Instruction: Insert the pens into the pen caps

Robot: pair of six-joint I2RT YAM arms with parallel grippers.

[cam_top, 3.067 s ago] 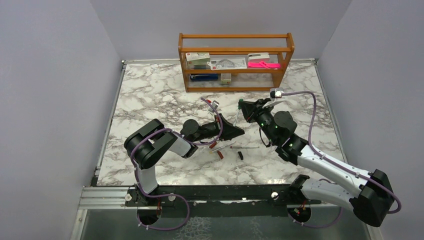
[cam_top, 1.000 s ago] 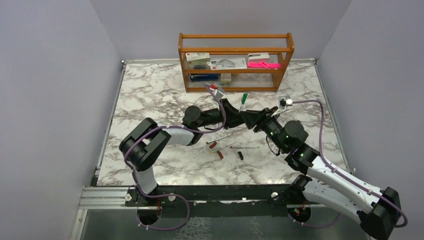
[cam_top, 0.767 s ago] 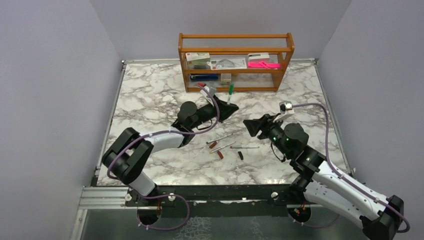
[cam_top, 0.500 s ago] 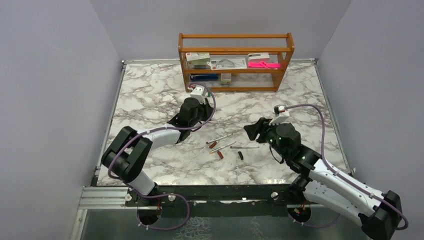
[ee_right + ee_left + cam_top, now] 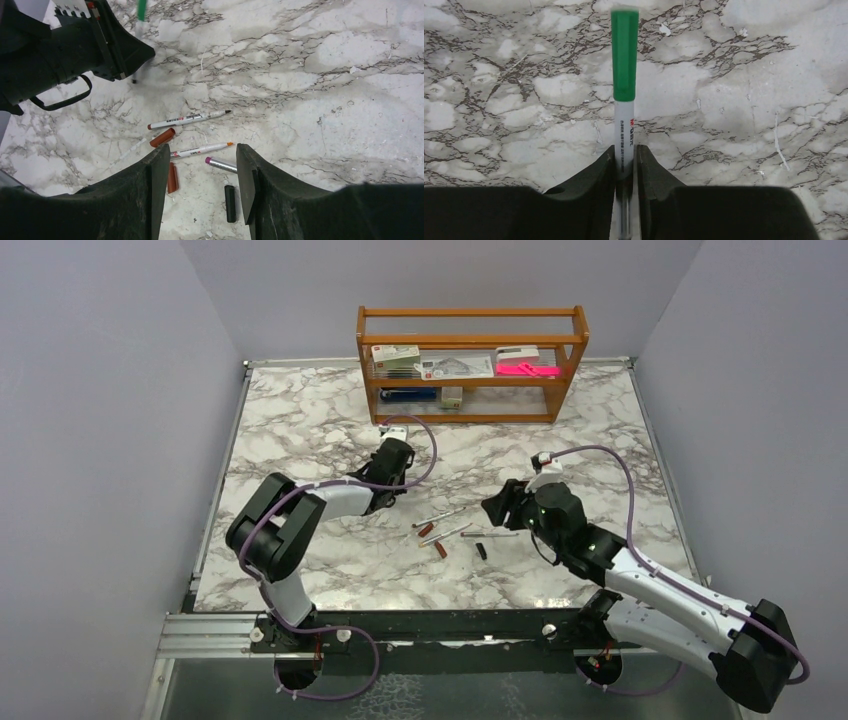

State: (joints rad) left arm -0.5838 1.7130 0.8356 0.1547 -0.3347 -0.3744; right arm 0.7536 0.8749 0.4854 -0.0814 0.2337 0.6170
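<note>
Left gripper (image 5: 625,156): opening to let go of the white barrel of a pen (image 5: 624,132), just below its green cap (image 5: 625,55), which looks fully seated. It is low over bare marble left of the worktop's (image 5: 300,420) middle.
Right gripper (image 5: 202,150): fingers apart with nothing between them. It hovers over the loose pens.
Loose pens: three uncapped pens near the worktop's middle, toward the near edge. They are a black-tipped pen (image 5: 187,120), an orange-tipped pen (image 5: 200,150) and a purple-tipped pen (image 5: 222,165).
Caps: one brown cap (image 5: 162,137) lies between the first two pens. A second brown cap (image 5: 172,177) and a black cap (image 5: 229,196) lie nearer the near edge.
Progress: probably one pen done, three left.
Handling: likely light, stiff, smooth and round, so prone to rolling or slipping.
Hold: best taken mid-barrel, nib end left free. The caps are tiny, so pinch the closed end and keep the mouth clear.
</note>
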